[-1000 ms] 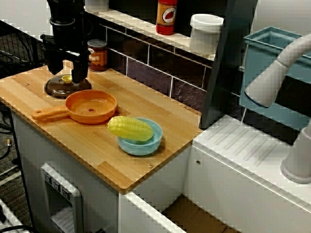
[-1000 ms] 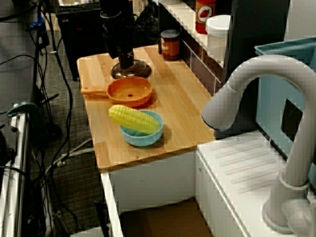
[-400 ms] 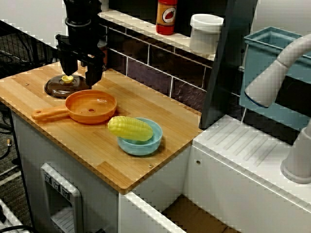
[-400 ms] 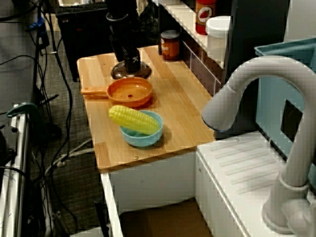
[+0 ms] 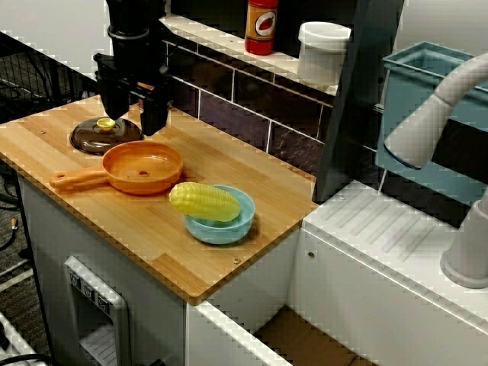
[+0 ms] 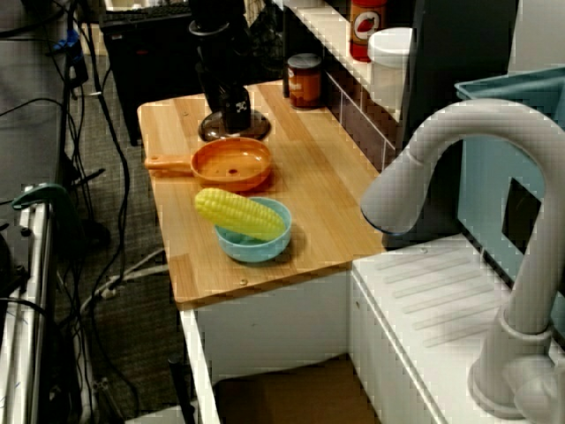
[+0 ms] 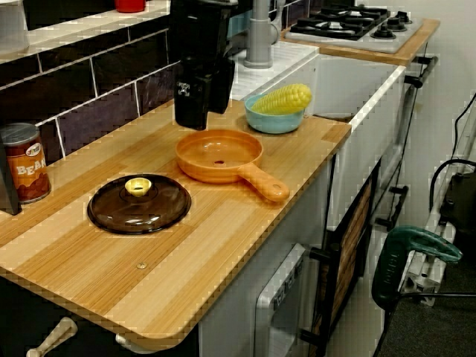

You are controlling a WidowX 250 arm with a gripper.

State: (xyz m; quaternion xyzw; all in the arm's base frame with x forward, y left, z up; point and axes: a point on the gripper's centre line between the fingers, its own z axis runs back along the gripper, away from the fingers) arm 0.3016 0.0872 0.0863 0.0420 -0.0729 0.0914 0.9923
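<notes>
On the wooden counter [image 5: 252, 179], at far left, lies a brown lid [image 5: 91, 139] with a yellow knob. Just right, raised above it, hangs the black gripper [image 5: 131, 116], fingers spread, holding nothing. Next comes an orange pan [image 5: 143, 168], then corn [image 5: 204, 201] in a blue bowl [image 5: 229, 232].

The hand [image 5: 131, 116] has stayed at about the same height; shifted to the right.

counter [image 5: 252, 164]: lid [image 5: 105, 135] far left | pan [image 5: 142, 167] just right of lid, nearer | bowl [image 5: 221, 216] right of pan, corn [image 5: 204, 201] in bowl | can [image 7: 24, 163] behind lid | pincer [image 5: 131, 118] above, near lid and pan
</notes>
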